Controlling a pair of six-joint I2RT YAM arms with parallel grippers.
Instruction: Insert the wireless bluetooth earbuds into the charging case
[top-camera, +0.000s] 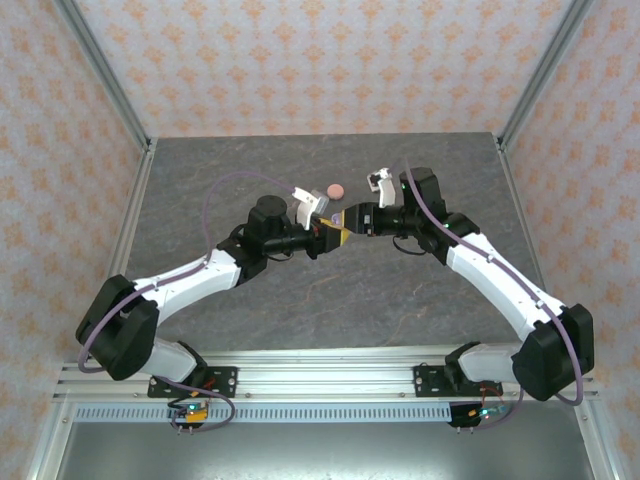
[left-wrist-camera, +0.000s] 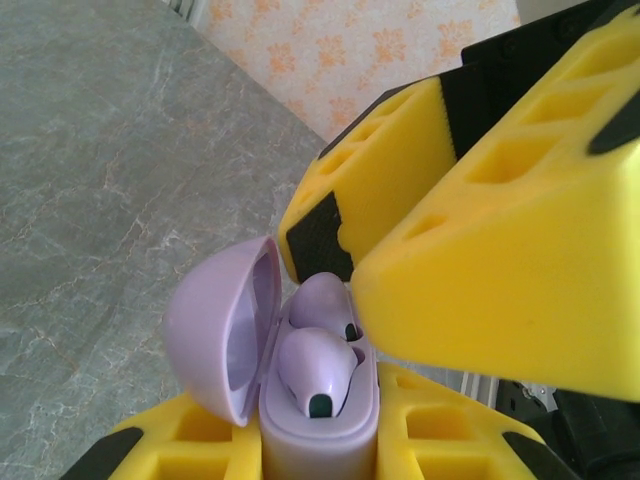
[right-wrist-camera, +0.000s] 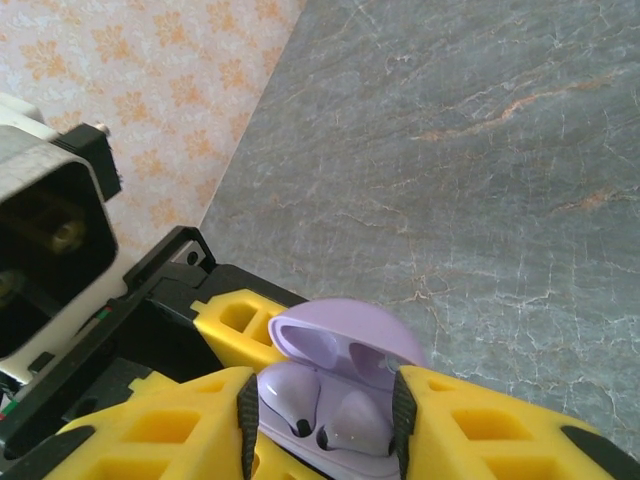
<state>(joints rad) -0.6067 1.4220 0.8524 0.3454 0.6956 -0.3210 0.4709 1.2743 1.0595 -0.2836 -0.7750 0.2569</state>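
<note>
The earbuds (left-wrist-camera: 318, 368) – two lavender ones – sit side by side in the case (left-wrist-camera: 215, 340), heads up and stems down in their wells, so their long axis runs along the case's depth and points out of its mouth at the right gripper (right-wrist-camera: 322, 412). The left gripper (left-wrist-camera: 320, 450) pinches the case body from below, a finger pressed to each flank, with the lid swung open to one side of the mouth. The right fingers (right-wrist-camera: 160, 430) stand apart, one on either side of the buds and right at the mouth. I cannot tell whether the pads touch them. The right arm is the nearer to the buds. Both arms reach in over the table (top-camera: 300, 300) and meet nose to nose at the case. Both buds look seated, so the next move likely needs the right fingers to back straight off the mouth, away from the lid.
</note>
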